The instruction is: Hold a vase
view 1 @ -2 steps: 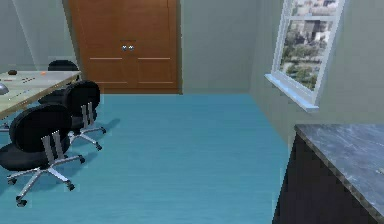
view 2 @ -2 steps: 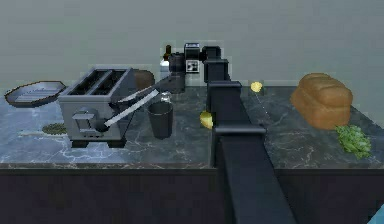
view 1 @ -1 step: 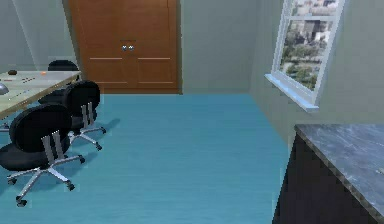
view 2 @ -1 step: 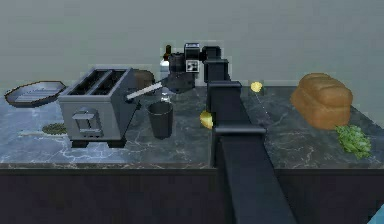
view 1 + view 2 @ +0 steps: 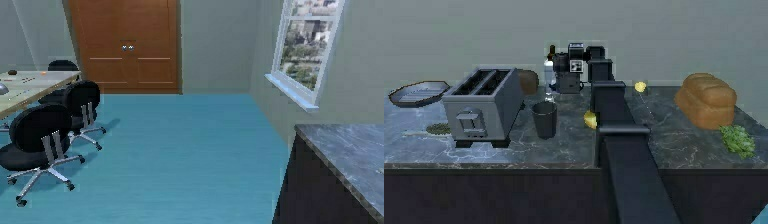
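My arm (image 5: 624, 150) across counter (image 5: 684, 148); tool (image 5: 556, 62) near glassy vessel (image 5: 550, 88), can't tell if holding; sideways swing may topple dark cup (image 5: 544, 120)

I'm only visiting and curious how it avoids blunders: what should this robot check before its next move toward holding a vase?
1. Arm out over the counter: ok. The arm stretches across the countertop.
2. Gripper near a candidate: ok. The gripper is by a pale slender thing.
3. That thing is a vase: cannot tell.
4. Gripper holds something: cannot tell, since things stand on the counter right at it.
5. Room around the target: probably not ok. The toaster and dark cup stand close.
6. Floor ahead free: ok. The office chairs stand at the forward view's left.
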